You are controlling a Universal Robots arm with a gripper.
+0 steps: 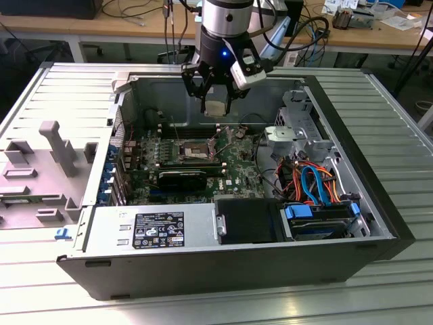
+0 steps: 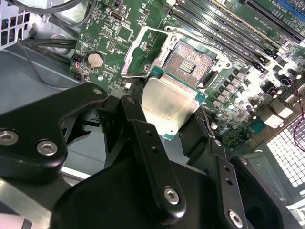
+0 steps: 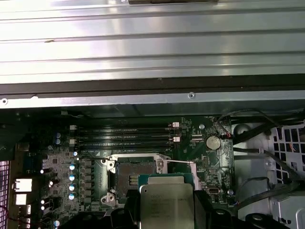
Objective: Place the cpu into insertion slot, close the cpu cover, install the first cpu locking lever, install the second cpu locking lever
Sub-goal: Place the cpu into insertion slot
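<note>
**Exterior view.** One arm hangs over one open computer case (image 1: 379,223) lying on a slatted grey table (image 1: 203,308). Its single gripper (image 1: 216,112) has the jaws closed on one cpu (image 1: 215,107), a pale square held clear above the green board (image 1: 237,172). The one insertion slot (image 1: 193,147) lies lower on the board, apart from the chip, toward the exterior view's left. One grey power supply (image 1: 152,230) fills the near corner. A bundle of blue and orange cables (image 1: 311,183) sits at the exterior view's right.

**Second wrist view.** Two black fingers (image 2: 143,138) clamp the cpu (image 2: 169,102) by opposite edges, silvery top toward the camera and green rim showing at its corners. The slot (image 2: 190,64) shows past it, dark centre bare and unfilled. One cpu cover (image 2: 135,71), a silver frame with a square window, is swung open beside the slot, on the side toward one coin cell (image 2: 96,59). Long black memory slots (image 2: 224,24) run past the far side of the slot.

**First wrist view.** The gripper (image 3: 167,214) holds the cpu (image 3: 167,202) just beside the slot (image 3: 136,174) in the picture, not seated. Four long memory slots (image 3: 124,138) lie parallel beyond the slot, and the coin cell (image 3: 213,141) sits at their end.
</note>
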